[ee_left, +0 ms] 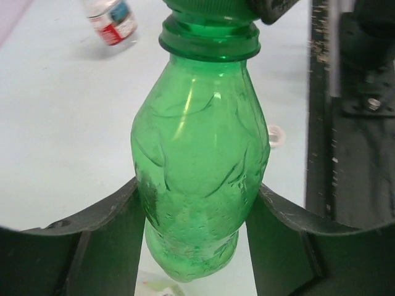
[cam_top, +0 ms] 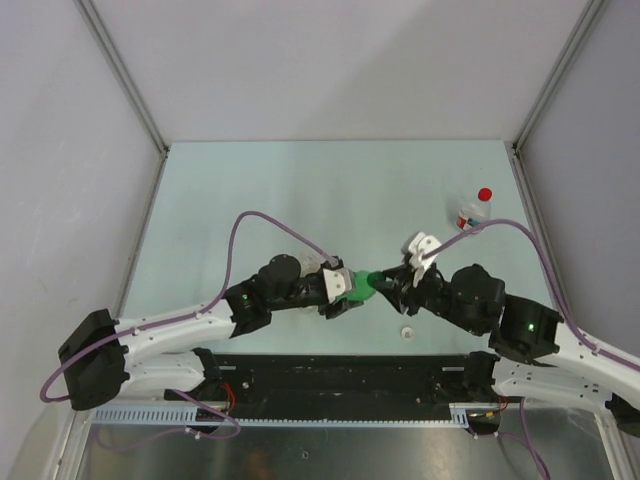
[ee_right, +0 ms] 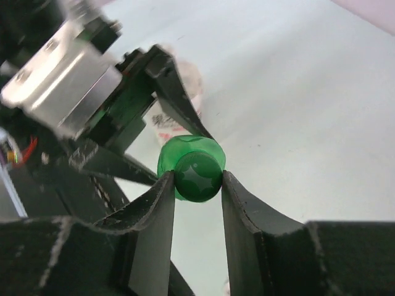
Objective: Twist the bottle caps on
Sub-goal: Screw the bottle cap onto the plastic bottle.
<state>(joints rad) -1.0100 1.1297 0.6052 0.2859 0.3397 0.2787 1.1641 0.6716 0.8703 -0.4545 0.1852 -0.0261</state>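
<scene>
My left gripper (cam_top: 343, 291) is shut on the body of the green bottle (ee_left: 200, 172) and holds it tilted, mouth end up, above the table. My right gripper (ee_right: 197, 183) is shut on the green cap (ee_right: 197, 177), which sits on the bottle's mouth. In the top view the two grippers meet nose to nose, the right gripper (cam_top: 390, 282) at the neck. The red cap (cam_top: 485, 194) sits on the small clear bottle (cam_top: 469, 214) at the back right. The white cap (cam_top: 407, 332) lies loose on the table below the right gripper; it also shows in the left wrist view (ee_left: 276, 135).
Part of a clear labelled bottle (ee_right: 165, 120) shows behind the left gripper's fingers. The small red-labelled bottle (ee_left: 112, 22) lies beyond the green bottle. A black rail (cam_top: 340, 375) runs along the table's near edge. Grey walls close in the table at back and sides.
</scene>
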